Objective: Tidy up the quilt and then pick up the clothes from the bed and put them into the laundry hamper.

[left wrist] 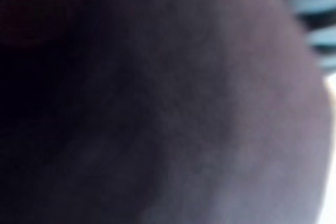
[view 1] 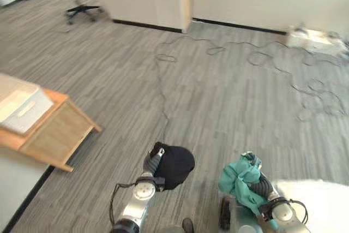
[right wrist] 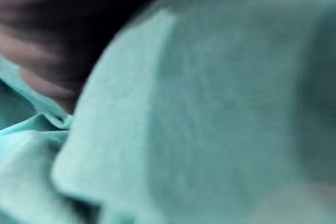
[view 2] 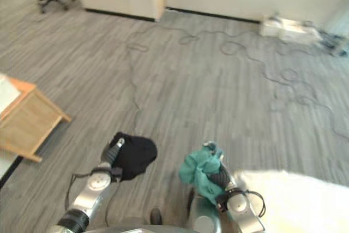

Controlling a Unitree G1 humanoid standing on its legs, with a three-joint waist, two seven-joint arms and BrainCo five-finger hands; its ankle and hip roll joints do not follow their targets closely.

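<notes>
While we stand over the grey floor [view 1: 218,80], our left hand [view 1: 154,162] carries a black garment [view 1: 175,166] bunched around it, and our right hand [view 2: 219,177] carries a teal garment [view 2: 199,172] draped over it. Both sets of fingers are buried in cloth, so we cannot tell how far they are curled; the wrist views show fabric pressed close and nothing of the fingers. A white patch, probably the quilt [view 2: 294,200] on the bed, lies just beside our right arm. We judge that the clothes are off the bed and the carrying step is in hand. Whether the quilt is tidy, we cannot say from the corner shown. A wooden stand [view 1: 54,135] holding a pale box [view 1: 24,110] sits to our left. What remains, we judge, is finding the hamper and dropping both garments in.
</notes>
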